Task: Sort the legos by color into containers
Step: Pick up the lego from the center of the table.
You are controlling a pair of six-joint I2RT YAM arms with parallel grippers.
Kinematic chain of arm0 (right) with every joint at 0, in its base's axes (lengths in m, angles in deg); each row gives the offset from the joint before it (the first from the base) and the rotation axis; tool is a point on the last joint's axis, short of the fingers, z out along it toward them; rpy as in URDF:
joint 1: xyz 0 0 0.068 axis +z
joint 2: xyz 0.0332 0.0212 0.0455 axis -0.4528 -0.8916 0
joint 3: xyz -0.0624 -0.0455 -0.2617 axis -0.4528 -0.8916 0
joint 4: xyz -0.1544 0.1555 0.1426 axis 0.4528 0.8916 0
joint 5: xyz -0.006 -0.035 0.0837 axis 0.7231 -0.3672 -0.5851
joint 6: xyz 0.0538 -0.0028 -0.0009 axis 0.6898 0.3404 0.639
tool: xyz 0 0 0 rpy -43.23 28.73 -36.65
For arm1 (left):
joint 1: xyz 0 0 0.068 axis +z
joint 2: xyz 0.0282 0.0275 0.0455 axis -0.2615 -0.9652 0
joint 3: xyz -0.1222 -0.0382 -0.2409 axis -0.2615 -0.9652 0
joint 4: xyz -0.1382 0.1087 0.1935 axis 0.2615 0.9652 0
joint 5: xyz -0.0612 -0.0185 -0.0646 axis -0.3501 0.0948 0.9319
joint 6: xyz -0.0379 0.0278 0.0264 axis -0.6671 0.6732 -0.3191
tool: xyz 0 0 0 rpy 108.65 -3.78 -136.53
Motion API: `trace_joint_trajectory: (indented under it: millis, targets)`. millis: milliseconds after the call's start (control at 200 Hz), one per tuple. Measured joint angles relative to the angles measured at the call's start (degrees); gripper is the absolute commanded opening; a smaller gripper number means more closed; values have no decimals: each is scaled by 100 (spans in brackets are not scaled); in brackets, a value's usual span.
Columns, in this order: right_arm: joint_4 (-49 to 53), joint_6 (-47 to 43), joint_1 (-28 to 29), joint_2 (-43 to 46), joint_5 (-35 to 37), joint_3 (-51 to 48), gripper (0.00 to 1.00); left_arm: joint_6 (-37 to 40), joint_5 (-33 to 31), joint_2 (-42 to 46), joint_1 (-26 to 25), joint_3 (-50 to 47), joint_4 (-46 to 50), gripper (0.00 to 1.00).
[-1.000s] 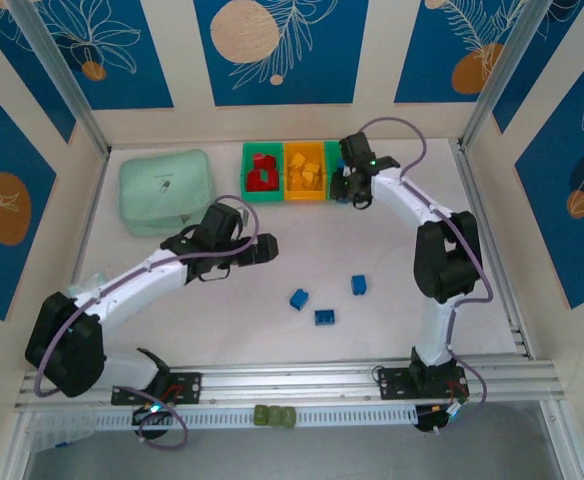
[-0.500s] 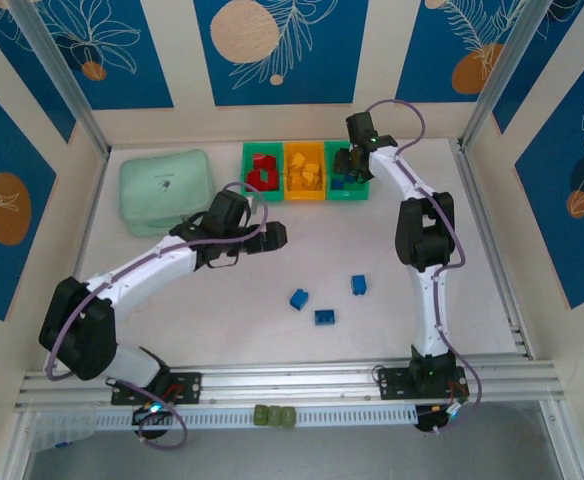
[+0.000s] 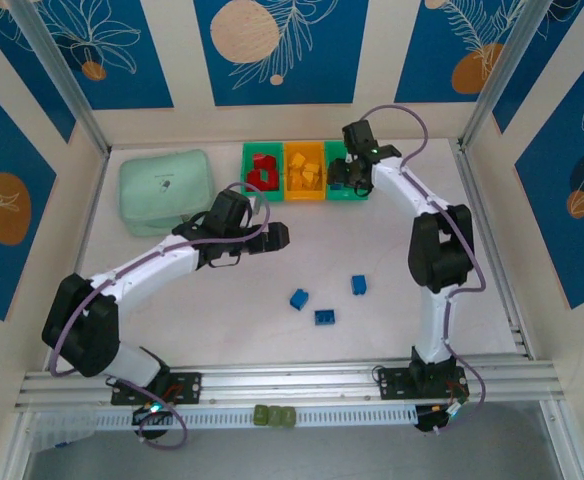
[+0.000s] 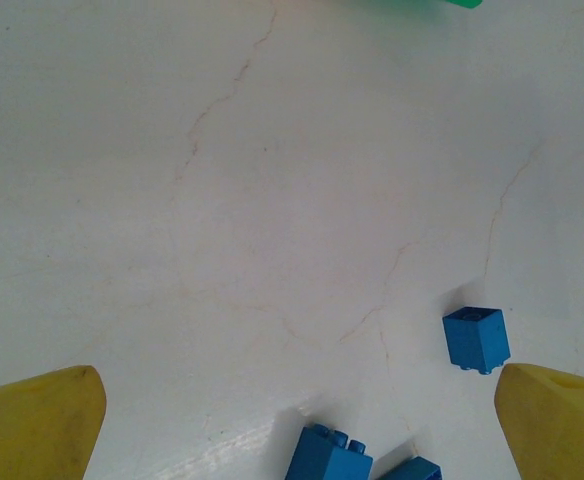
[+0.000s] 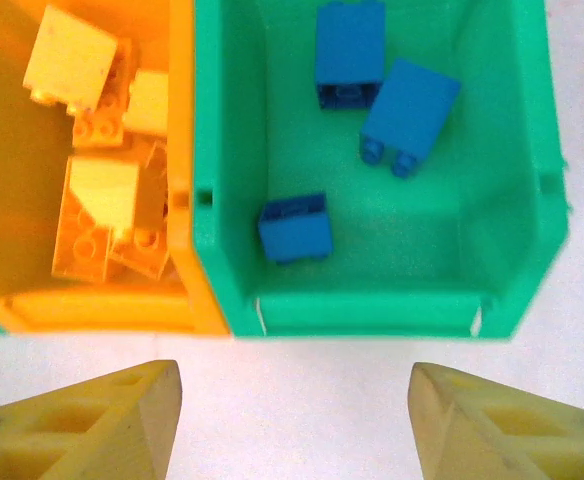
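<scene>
**A:** Top external: the containers (image 3: 302, 199) stand in a row at the far side of the tabletop (image 3: 172, 320), with red legos (image 3: 262, 172) in the left one and yellow legos (image 3: 305, 177) in the middle. The right end effector (image 3: 347, 180) hovers over the rightmost. Three loose blue legos (image 3: 324, 317) lie mid-tabletop, well apart from the row.

**B:** And the left end effector (image 3: 277, 236)?

**A:** Between the row and those loose ones, with a mint box (image 3: 166, 190) off to its left.

**B:** Left wrist?

**A:** Spread wide, gripping nothing. One blue brick (image 4: 477, 338) lies just inside one yellow finger (image 4: 557, 420). A pair of blue bricks (image 4: 327, 455) sits at the bottom edge, very close together; whether they touch I cannot tell.

**B:** Right wrist?

**A:** Only partly open, still opening, and empty, above the near rim of the right green bin (image 5: 512, 200), which holds three sorted blue bricks (image 5: 295, 227). The orange bin (image 5: 180, 150) alongside holds the yellow.

**B:** What could go wrong?

**A:** I'd judge the close pair the trouble: closing on one may knock or drag its neighbour. A release near the shared wall could spill blue into orange. Both arms also work the same stretch before the bins, so they might clash.
</scene>
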Motion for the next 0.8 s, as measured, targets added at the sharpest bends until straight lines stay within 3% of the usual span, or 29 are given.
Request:
trace_joint_trajectory:
  millis: [380,800]
  targets:
    - [131,385,168,1749,-341,-2057,71,9,240,437,-81,-905,-258,99]
    - [931,1058,566,2793,-472,-3783,81,162,227,1051,-728,-1578,-713,99]
